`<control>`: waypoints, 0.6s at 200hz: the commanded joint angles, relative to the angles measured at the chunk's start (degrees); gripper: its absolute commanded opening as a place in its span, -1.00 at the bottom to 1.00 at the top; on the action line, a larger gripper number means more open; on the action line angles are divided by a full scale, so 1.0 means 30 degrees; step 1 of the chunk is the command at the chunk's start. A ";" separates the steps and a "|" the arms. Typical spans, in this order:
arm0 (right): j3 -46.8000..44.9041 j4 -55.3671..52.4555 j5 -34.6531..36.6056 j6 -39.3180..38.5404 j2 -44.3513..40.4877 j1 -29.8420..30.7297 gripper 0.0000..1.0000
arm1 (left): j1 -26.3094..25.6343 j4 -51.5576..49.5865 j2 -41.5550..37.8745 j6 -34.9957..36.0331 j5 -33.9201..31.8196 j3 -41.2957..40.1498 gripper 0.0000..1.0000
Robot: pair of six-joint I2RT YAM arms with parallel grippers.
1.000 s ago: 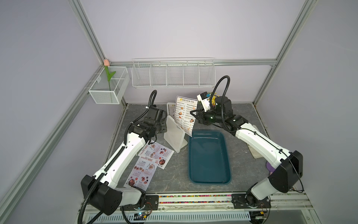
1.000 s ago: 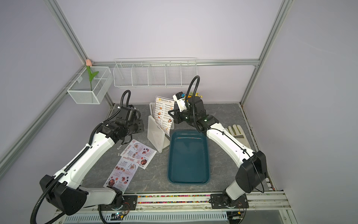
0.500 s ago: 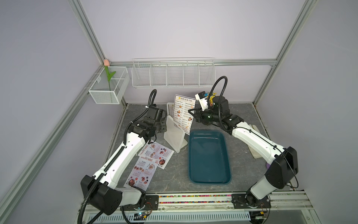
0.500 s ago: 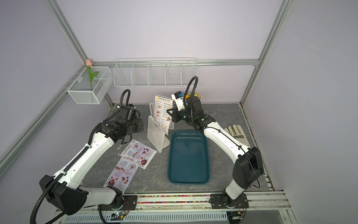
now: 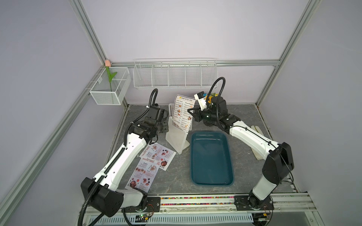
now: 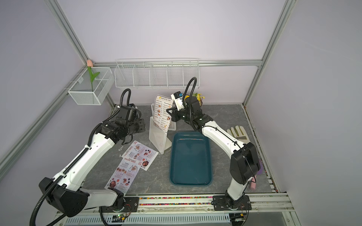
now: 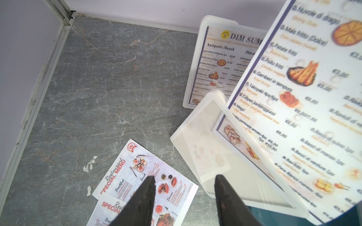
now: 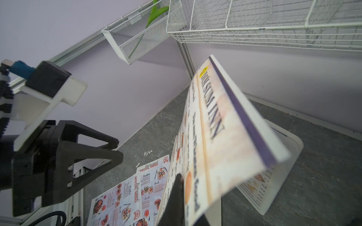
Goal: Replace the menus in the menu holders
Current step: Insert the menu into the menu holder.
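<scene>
White menu (image 5: 183,112) upright, bottom end tucked in near holder (image 5: 176,140), side pinched tight by right claw (image 5: 189,112). Left claw (image 7: 184,181) half open, holding nothing, just left of holder. Two pink menus (image 5: 157,154) flat, near left. Teal tray (image 5: 193,156) to the right.

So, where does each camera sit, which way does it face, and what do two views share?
Both top views: high over the front rail, facing down and backward; both white arms, dark teal rectangular plastic tray.
Left wrist: above the grey table, facing down; open left gripper, pinkish "SPECIAL MENU" paper sheets.
Right wrist: low, facing the back corner; right gripper shut on white "DIM SUM INN" paper menu.
Shared by wrist views: that menu, those sheets.
</scene>
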 commanded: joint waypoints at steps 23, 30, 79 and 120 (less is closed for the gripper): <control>-0.0354 0.2254 0.0220 0.0343 -0.0271 0.0223 -0.87 | -0.0049 -0.0543 -0.0254 0.0308 0.0298 0.0462 0.03; -0.0447 0.2436 0.0229 0.0374 -0.0241 0.0240 -0.87 | -0.0052 -0.0505 -0.0279 0.0310 0.0330 0.0403 0.04; -0.0761 0.3197 0.0171 0.0491 -0.0137 0.0487 -0.87 | -0.0012 -0.0263 -0.0344 0.0396 0.0176 0.0273 0.04; -0.1372 0.3536 0.0205 0.0405 -0.0499 0.0602 -0.87 | -0.0031 -0.0018 -0.0322 0.0388 0.0280 0.0123 0.04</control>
